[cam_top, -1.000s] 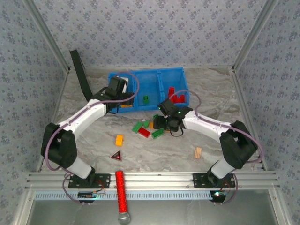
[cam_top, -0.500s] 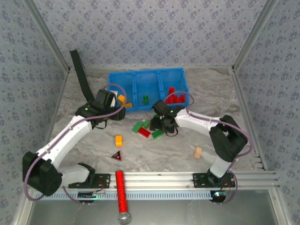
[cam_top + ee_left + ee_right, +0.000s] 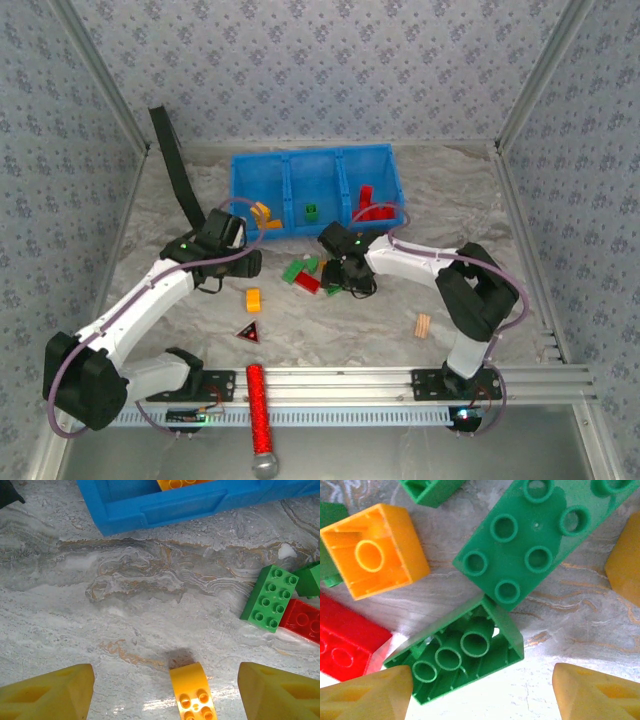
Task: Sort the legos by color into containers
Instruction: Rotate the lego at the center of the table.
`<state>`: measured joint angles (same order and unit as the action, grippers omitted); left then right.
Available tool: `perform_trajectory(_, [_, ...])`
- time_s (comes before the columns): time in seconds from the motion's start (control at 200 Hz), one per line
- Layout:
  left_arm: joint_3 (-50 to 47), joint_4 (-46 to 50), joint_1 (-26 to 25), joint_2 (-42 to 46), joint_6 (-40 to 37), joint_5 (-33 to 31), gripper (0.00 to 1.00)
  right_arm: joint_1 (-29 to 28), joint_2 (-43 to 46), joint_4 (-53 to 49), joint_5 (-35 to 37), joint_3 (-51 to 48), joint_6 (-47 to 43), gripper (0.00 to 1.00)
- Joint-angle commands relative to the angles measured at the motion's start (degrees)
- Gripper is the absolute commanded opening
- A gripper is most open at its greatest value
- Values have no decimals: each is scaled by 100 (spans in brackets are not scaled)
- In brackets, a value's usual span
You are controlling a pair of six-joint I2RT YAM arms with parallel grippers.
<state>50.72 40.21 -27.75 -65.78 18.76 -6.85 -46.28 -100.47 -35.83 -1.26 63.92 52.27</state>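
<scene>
Spanning the scene, a grey marbled worktop (image 3: 450, 200) carries everything. A blue bin (image 3: 315, 153) with three compartments side by side sits against the middle of the far edge. Its left compartment holds orange bricks (image 3: 262, 214), the middle one a small green brick (image 3: 312, 211), and the right one several red bricks (image 3: 375, 208).

The left arm (image 3: 150, 295) reaches from the near left corner toward the bin's front left corner. The right arm (image 3: 420, 262) bends in from the near right corner to the middle of the worktop, just in front of the bin.

The left gripper (image 3: 165, 685) has its jaws spread wide and pinches nothing. A loose orange brick (image 3: 192, 692) lies studs up on the worktop between its yellow fingers, touching neither.

The right gripper (image 3: 482, 695) is also spread and holds nothing. It hangs close over a cluster of loose bricks. An upturned green brick (image 3: 465, 655) lies hollow side up, partly between the fingers. A long green brick (image 3: 530, 540), studs up, touches its far corner. A hollow orange block (image 3: 372, 550) and a red brick (image 3: 345, 640) lie just beside them.

Toward the near edge lie a dark triangle (image 3: 248, 333) on the left and a tan ridged piece (image 3: 423, 325) on the right, well apart.
</scene>
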Motion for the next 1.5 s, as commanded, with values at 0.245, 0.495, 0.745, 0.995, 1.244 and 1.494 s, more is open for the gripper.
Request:
perform_trajectory(0.245, [-53,-92,6,-51,41,33,76,-131,-580,114,264,191,312,72])
perform_trajectory(0.495, [-47,-70,7,-5,23,32,76,-114,-826,-232,595,393,16,41])
perform_trajectory(0.745, [-71,-46,15,148,14,20,76,-140,-258,-1038,996,393,-1087,33])
perform_trajectory(0.995, [-62,-39,15,249,6,41,76,-266,334,-1541,1083,393,-1909,41])
perform_trajectory(1.244, [-89,-65,9,302,31,109,76,-252,620,-1252,939,393,-1794,59])
perform_trajectory(1.494, [-128,-4,15,364,79,94,76,-221,309,-654,785,592,-1365,70])
